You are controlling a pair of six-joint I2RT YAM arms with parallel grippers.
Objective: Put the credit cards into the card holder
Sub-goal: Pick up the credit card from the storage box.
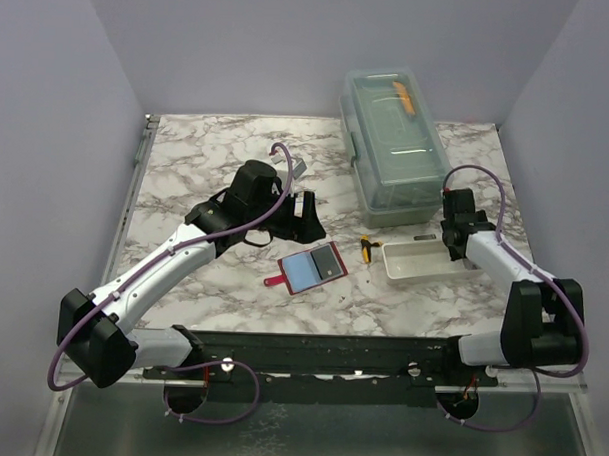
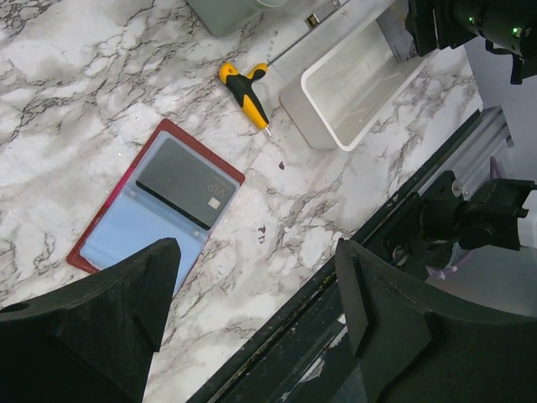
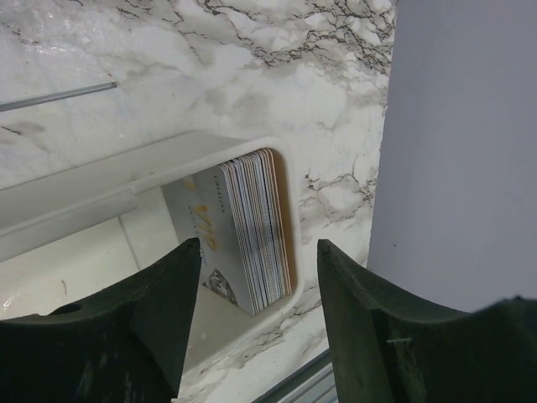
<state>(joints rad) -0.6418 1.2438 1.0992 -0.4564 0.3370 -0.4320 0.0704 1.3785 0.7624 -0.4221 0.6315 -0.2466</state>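
Note:
The red card holder [image 1: 311, 268] lies open on the marble table, light blue inside, with a dark card [image 2: 186, 182] on its right half. It also shows in the left wrist view [image 2: 159, 206]. My left gripper [image 1: 307, 216] is open and empty, just behind the holder; in its own view [image 2: 256, 285] the table edge lies between the fingers. A stack of credit cards [image 3: 252, 227] stands on edge at the right end of the white tray [image 1: 423, 260]. My right gripper [image 1: 452, 233] hovers over that end, open and empty, straddling the stack [image 3: 258, 285].
A clear plastic box [image 1: 392, 146] stands behind the tray. A small yellow-and-black screwdriver [image 1: 365, 248] lies between holder and tray, also in the left wrist view [image 2: 247, 91]. The right wall [image 3: 461, 143] is close to the tray's end [image 3: 101, 176].

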